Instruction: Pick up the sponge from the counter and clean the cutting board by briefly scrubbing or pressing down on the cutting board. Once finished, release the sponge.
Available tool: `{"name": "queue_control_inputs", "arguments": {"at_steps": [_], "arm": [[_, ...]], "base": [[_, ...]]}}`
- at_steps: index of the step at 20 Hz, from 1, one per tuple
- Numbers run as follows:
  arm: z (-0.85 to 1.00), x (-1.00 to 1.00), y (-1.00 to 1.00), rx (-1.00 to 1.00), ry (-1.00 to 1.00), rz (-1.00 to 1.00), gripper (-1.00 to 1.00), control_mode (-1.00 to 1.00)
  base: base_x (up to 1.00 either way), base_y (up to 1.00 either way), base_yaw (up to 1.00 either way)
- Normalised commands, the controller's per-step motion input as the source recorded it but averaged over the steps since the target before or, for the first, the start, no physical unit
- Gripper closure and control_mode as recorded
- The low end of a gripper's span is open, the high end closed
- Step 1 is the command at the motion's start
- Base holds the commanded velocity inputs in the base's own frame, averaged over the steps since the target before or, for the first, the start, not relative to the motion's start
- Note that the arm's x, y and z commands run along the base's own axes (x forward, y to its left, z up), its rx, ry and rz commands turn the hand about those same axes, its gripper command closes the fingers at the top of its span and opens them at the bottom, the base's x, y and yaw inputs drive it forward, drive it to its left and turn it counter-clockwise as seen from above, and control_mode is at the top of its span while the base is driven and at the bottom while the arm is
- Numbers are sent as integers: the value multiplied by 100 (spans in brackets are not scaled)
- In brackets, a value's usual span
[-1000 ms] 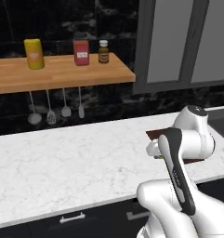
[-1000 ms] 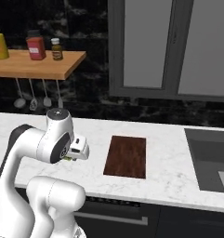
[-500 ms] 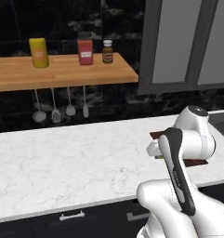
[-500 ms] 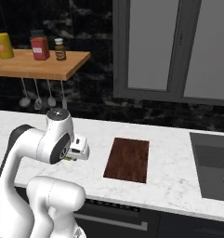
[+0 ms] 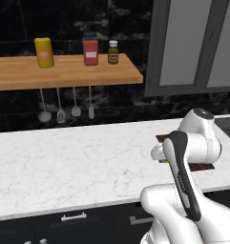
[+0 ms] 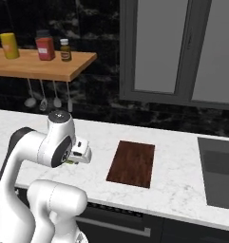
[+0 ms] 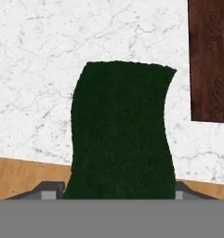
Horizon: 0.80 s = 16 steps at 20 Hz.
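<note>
You are looking down the hand view at the sponge (image 7: 120,132), its dark green top sitting right between the two finger tips; the gripper (image 7: 119,188) is clamping on the sponge, a pad pressing at each side near the bottom of that view; the sponge is hanging above the counter (image 7: 34,69), whose white marble with grey veins is showing behind it; the cutting board (image 7: 211,60) is lying flat at the upper right of that view, just beside the sponge's right edge but not under it.

In the right base view the arm is folding back on itself, with the hand held low in front of its white shoulder; a sliver of yellow-green is peeking out under the hand (image 6: 71,161); the cutting board (image 6: 132,163) is lying on the counter (image 6: 182,185) to the right of the hand, well apart from it.

In the left base view the arm is covering most of the cutting board (image 5: 201,167); the wooden shelf (image 5: 64,71) is carrying a yellow tin (image 5: 44,52), a red jar (image 5: 90,51) and a small brown bottle (image 5: 113,52); utensils (image 5: 66,112) are hanging beneath it.
</note>
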Motion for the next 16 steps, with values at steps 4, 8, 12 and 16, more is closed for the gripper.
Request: {"name": "queue_control_inputs", "arguments": {"at_steps": [4,8,12,16], "arm": [[-2,13,-2,0,0,1,100,-100],[0,13,-17,0,0,0,100,-100],[-1,1,-35,0,0,-1,100,-100],[-13,0,-55,0,0,-4,100,-100]], "base": [[20,0,6],[0,0,0],[0,0,0],[0,0,0]]}}
